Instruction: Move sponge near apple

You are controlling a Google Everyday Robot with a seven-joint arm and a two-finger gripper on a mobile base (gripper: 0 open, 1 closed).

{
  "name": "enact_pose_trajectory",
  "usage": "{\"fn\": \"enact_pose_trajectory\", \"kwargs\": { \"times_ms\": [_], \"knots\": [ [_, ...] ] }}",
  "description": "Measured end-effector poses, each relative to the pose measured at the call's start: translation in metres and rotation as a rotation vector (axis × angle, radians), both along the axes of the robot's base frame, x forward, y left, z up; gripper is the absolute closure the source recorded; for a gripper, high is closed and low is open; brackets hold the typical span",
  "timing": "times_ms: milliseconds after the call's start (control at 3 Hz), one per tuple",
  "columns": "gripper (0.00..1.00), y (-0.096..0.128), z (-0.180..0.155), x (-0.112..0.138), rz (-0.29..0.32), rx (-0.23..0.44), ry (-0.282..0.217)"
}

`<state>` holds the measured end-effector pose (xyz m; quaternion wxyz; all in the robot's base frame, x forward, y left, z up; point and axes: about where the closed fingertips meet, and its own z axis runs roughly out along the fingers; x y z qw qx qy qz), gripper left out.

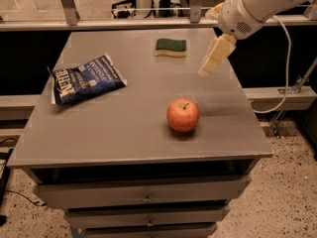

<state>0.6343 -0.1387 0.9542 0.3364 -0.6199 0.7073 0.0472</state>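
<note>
Camera view, single arm over a grey table (124,138). The sponge (171,47), green side up over pale foam, lies flat near the table's far edge, a little right of centre. The apple (183,115) stands stem-up nearer the front edge, well apart from the sponge and slightly to its right in my view. My gripper (210,63) hangs on the white arm (257,4) above the table's right side, just right of the sponge and touching neither it nor the apple; it carries nothing, and it stands fully open. A blue snack bag (85,78) lies on the left part of the table. Drawers (146,197) run below the tabletop.
</note>
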Motion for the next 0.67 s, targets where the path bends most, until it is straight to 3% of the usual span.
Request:
{"fn": "enact_pose_trajectory", "kwargs": {
  "times_ms": [333,667],
  "knots": [
    [0.00,0.008,-0.013,0.017,-0.043,0.069,-0.035],
    [0.00,0.014,-0.020,0.048,-0.102,0.161,-0.104]
  ]
}}
